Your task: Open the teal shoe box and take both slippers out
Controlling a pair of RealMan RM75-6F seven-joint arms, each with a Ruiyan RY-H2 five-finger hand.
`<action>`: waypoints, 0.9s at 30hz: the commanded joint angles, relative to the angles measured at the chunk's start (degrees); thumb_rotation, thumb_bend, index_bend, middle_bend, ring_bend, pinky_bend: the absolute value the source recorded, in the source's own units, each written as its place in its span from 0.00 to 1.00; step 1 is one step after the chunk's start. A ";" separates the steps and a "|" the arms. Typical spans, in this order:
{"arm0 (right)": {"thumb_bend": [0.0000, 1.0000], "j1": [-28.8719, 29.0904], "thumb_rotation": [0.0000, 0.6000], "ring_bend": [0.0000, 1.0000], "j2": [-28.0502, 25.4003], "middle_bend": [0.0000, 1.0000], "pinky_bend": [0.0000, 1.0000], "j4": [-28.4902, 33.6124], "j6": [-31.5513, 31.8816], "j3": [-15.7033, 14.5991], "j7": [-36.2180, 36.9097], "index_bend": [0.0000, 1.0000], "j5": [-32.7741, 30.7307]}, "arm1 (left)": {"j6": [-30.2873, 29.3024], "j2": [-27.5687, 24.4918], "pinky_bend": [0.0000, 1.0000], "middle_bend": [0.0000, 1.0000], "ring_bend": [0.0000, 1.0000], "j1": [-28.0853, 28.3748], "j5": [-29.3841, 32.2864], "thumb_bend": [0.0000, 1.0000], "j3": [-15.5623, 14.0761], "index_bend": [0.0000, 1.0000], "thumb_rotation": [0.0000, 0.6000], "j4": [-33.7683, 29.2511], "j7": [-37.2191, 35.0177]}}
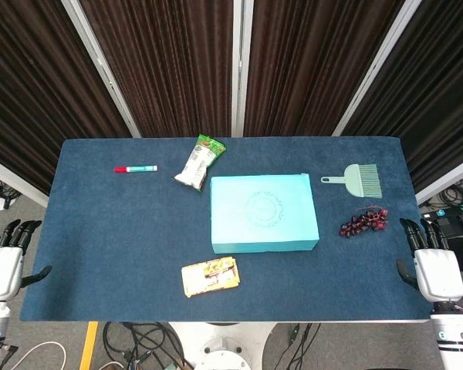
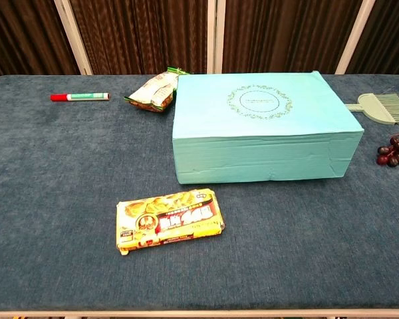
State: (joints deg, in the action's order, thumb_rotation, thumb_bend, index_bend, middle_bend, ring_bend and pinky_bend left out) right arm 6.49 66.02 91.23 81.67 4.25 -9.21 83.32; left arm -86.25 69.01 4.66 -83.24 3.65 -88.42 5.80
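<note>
The teal shoe box [image 1: 263,212] lies on the blue table a little right of centre, its lid down and closed; the chest view shows its lid with a round wreath print [image 2: 261,104]. No slippers show. My left hand [image 1: 6,264] hangs off the table's left edge, fingers apart and holding nothing. Beyond the right edge my right hand [image 1: 432,266] is likewise empty with its fingers spread. Both hands are far from the box and neither appears in the chest view.
A yellow snack pack [image 1: 210,277] lies in front of the box. Behind it to the left are a snack bag [image 1: 198,163] and a red-and-green marker [image 1: 135,168]. A green brush [image 1: 356,179] and dark grapes [image 1: 363,222] sit right of the box.
</note>
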 commanded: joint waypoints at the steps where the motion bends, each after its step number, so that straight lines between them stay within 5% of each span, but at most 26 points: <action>1: 0.30 -0.06 1.00 0.00 -0.27 0.11 0.09 0.08 -0.09 0.12 0.26 0.06 -0.35 | 0.11 0.02 0.33 0.16 0.10 -0.07 0.07 0.11 -0.11 0.15 1.00 0.23 -0.07; 11: 0.30 1.38 1.00 0.00 0.57 0.12 0.10 -0.31 -1.76 0.62 -0.67 0.06 -0.73 | 1.19 -0.51 0.33 0.16 0.10 0.91 -1.13 0.11 -0.35 0.15 1.00 -0.79 0.58; 27: 0.30 9.32 1.00 0.00 9.41 0.14 0.13 -15.19 -2.36 4.34 2.10 0.09 4.77 | 2.43 1.30 0.33 0.16 0.10 0.91 -0.73 0.11 -1.12 0.15 1.00 2.59 -1.16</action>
State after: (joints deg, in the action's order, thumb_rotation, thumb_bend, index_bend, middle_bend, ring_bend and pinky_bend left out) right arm 14.63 74.75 77.26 80.55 7.91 -7.39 88.37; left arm -83.87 70.26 5.53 -83.95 2.53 -85.88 4.67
